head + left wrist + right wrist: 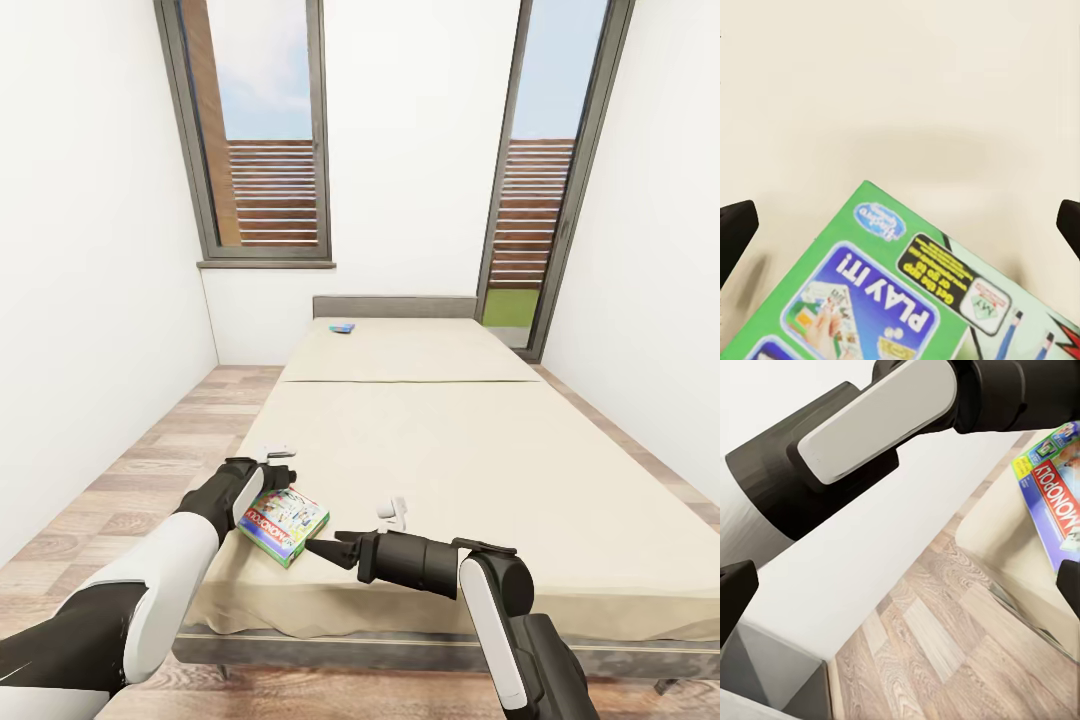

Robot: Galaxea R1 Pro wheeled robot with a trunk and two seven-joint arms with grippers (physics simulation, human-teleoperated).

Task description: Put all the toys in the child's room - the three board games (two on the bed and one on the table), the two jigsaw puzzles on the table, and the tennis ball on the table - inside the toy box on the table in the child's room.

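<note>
Lettering on the green-edged board game (284,519) reads "MONOPOLY" in white on a red band, and the left wrist view adds "PLAY IT!" on a blue panel. The flat rectangular box lies near the bed's (480,470) front left corner, its long axis running diagonally to the front edge. The left gripper (262,478) hangs over it with fingers spread open, touching nothing. The right gripper (322,547) points at the box's near corner, just beside it; its fingers are spread open. A small blue box (343,327) lies by the headboard (395,306).
</note>
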